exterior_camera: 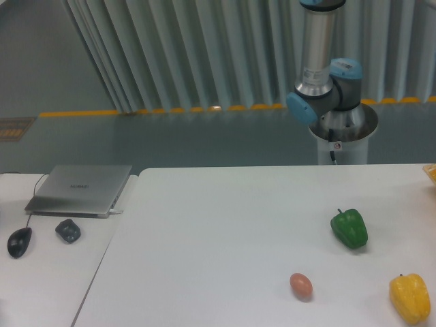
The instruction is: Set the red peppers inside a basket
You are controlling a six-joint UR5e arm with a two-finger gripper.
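No red pepper shows in this view; it is hidden or out of frame. No basket can be made out either; only a small yellow-orange sliver (430, 173) shows at the table's right edge, and I cannot tell what it is. The arm's base and shoulder (325, 92) stand behind the white table (225, 225), and the arm rises out of the top of the frame. The gripper is not in view.
A green bell pepper (349, 228) and a yellow bell pepper (410, 298) lie at the right front. A small brownish egg-shaped object (301, 285) lies left of them. On the side table are a closed laptop (80, 189), a mouse (20, 242) and a small dark object (68, 231).
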